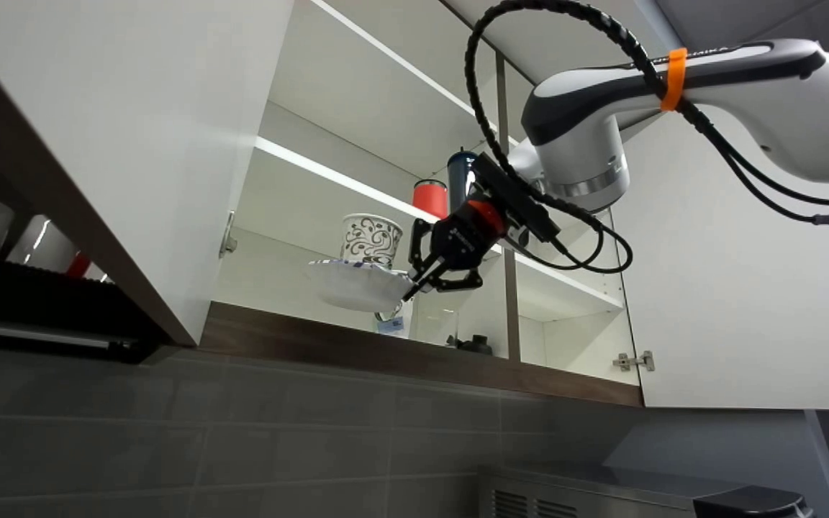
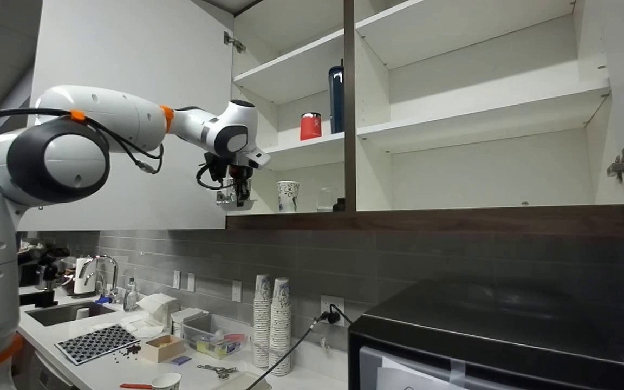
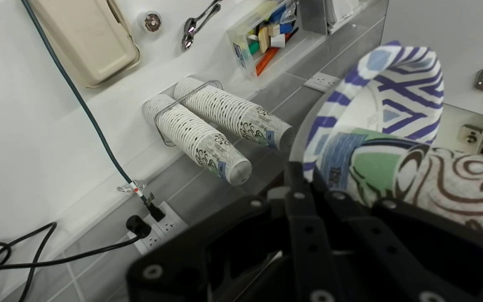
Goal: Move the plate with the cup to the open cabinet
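Your gripper [image 3: 307,176] pinches the plate [image 1: 358,291] by its rim; just beyond the fingertips [image 3: 295,180], the cup [image 1: 372,238] stands on it. Your lift appears done; placing in the cabinet [image 1: 299,339] and release remain, though whether it hangs inside is unclear.

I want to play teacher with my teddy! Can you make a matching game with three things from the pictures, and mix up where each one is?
Things:
1. plate
2. red cup
3. two cup stacks

Places:
A. standing on the counter
B. pinched at its edge by the tool, with a swirly cup in it
C. on a shelf in the open cabinet, beside a dark bottle

Right pairs: 1-B, 2-C, 3-A
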Tool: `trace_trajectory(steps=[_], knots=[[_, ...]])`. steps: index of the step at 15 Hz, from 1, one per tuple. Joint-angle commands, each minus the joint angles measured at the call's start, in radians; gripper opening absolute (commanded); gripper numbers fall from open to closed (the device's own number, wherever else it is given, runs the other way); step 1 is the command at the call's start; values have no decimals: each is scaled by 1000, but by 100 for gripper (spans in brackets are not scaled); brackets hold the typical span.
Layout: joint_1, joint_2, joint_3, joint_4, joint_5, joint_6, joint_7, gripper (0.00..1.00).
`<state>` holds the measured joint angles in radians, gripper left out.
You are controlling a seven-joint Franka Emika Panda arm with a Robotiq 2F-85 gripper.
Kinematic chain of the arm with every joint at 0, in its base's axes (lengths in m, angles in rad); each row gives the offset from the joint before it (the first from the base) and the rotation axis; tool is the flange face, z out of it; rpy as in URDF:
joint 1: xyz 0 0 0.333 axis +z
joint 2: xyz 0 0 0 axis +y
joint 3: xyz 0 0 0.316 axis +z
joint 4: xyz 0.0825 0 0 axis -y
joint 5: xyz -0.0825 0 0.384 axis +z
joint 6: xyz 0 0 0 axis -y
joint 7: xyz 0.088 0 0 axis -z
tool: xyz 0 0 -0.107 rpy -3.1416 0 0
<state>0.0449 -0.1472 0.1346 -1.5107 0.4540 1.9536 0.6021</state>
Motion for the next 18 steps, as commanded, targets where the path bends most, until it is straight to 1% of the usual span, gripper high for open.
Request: trace_trajectory(steps=[1,10,14,18], knots=[[13,26,-1,21,-29,35,67,1],[42,109,23,66,-128,211,260,1],[54,148,21,106,-177,222,324,1],[63,184,16,150,-196,213,361,1]])
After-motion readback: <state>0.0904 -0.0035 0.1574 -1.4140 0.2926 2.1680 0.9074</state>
